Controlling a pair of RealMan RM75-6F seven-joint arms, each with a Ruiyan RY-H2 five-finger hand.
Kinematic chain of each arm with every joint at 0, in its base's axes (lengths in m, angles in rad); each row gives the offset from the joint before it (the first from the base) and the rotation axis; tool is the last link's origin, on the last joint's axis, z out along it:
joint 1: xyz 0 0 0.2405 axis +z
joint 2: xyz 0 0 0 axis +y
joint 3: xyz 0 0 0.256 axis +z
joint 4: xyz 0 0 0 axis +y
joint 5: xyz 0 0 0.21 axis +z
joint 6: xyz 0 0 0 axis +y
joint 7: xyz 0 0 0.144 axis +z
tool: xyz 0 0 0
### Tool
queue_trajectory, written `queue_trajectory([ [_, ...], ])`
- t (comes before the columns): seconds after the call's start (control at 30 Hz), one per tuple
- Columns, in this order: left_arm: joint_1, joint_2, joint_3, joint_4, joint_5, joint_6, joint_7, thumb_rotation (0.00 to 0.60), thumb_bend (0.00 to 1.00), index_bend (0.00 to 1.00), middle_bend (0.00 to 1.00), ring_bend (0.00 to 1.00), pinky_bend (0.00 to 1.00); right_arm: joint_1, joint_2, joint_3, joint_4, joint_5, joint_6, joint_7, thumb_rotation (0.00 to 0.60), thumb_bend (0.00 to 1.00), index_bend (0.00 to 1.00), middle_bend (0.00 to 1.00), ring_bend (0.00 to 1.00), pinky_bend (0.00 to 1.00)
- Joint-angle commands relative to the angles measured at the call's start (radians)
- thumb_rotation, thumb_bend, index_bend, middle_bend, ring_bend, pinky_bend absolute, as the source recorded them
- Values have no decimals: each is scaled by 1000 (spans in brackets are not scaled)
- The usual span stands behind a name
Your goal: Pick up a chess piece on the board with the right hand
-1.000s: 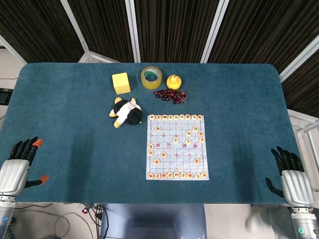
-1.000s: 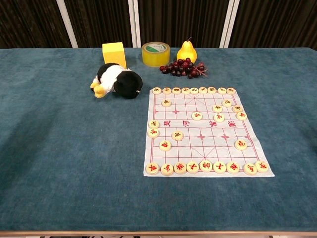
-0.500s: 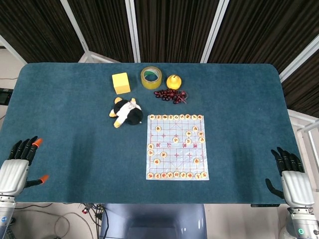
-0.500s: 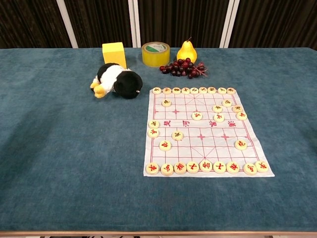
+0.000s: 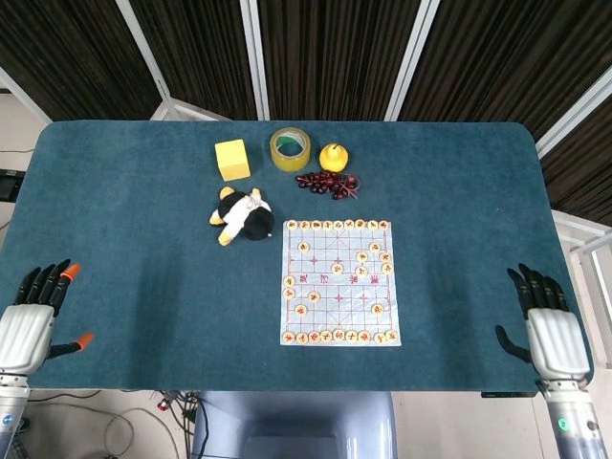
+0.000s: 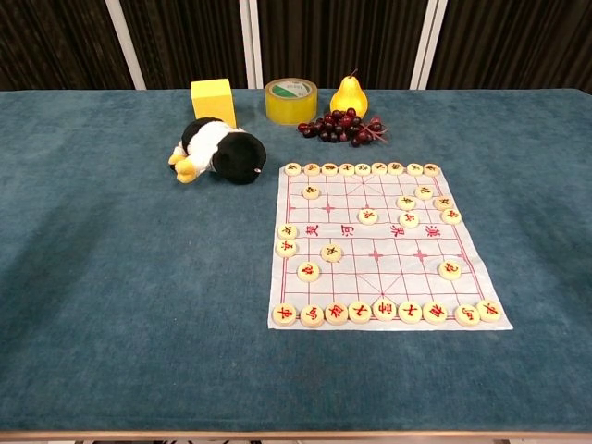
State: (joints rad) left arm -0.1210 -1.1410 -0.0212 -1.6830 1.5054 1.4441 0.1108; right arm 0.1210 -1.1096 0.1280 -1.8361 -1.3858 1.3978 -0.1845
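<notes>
A white paper chessboard [image 5: 339, 283] [image 6: 381, 248] with red lines lies right of the table's middle. Round cream chess pieces [image 5: 337, 336] [image 6: 385, 311] with red marks line its near and far edges, and several more are scattered across it. In the head view my right hand [image 5: 549, 327] is at the table's near right corner, fingers apart and holding nothing, well right of the board. My left hand [image 5: 31, 312] is at the near left edge, fingers apart and empty. Neither hand shows in the chest view.
Beyond the board lie a black and white plush toy [image 5: 243, 216] [image 6: 218, 150], a yellow cube [image 5: 231, 159], a tape roll [image 5: 290, 148], a yellow pear [image 5: 333, 156] and dark red grapes [image 5: 328, 182]. The teal table [image 5: 134, 249] stretches wide on both sides.
My right hand has moved slightly forward and left, onto the table's corner. The left hand, board and pieces have not moved.
</notes>
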Motion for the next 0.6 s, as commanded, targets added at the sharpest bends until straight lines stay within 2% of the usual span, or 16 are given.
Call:
queue_trajectory([
  [0.03,0,-1,-1,1,-2,-1,-1,600,0,0,0,0,0,75,-4,64,-56,75,-68,-71,600,398,0,141,181,203],
  [0.1,-1,0,-2,1,-6,-4,-1,600,0,0,0,0,0,119,-12,97,-77,122,-105,-115,600,398,2,338,394,416],
  [0.13,-2,0,-2,0,-8,-6,-1,600,0,0,0,0,0,145,-17,114,-87,156,-128,-139,600,398,6,406,470,477],
  [0.17,-2,0,-2,-1,-9,-6,-2,600,0,0,0,0,0,161,-21,125,-93,179,-143,-155,600,398,17,519,592,569],
  [0.3,-3,2,-3,-2,-13,-9,-3,600,0,0,0,0,0,284,-59,188,-110,354,-239,-278,600,386,96,780,836,739],
  [0.4,-4,2,-5,-2,-18,-12,-4,600,0,0,0,0,0,386,-109,209,-96,489,-283,-407,600,343,183,867,915,799],
  [0.47,-5,2,-6,-2,-20,-14,-7,600,0,0,0,0,0,436,-145,208,-81,545,-283,-480,600,337,215,886,932,803],
  [0.6,-7,3,-8,-4,-24,-18,-9,600,0,0,0,0,0,541,-278,176,-4,628,-298,-596,600,336,223,897,941,803],
])
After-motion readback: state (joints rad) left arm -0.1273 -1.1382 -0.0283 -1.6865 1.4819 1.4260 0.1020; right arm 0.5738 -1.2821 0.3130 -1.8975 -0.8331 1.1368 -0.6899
